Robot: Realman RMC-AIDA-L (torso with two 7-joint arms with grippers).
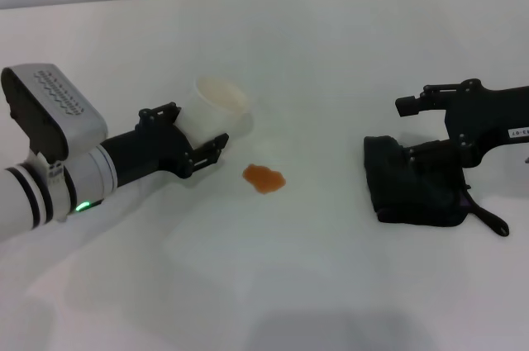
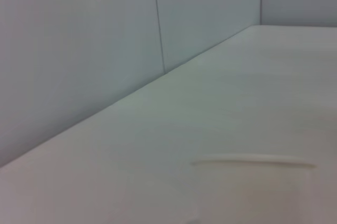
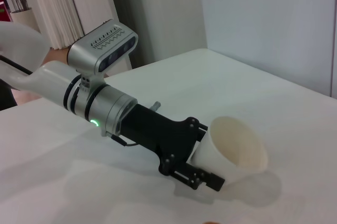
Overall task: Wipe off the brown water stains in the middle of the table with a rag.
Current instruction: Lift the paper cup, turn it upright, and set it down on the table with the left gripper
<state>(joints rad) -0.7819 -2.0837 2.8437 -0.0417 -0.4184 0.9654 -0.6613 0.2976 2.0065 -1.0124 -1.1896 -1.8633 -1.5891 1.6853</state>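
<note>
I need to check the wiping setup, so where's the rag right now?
In the head view the rag lies on the table at the robot's right, under the right gripper, well apart from the brown water stains at centre.

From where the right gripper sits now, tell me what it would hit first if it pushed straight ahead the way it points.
The right gripper points toward the robot's left, over the rag. Straight on, the table looks free at first; farther along, probably the white cup held by the left gripper. Depth is unclear.
</note>
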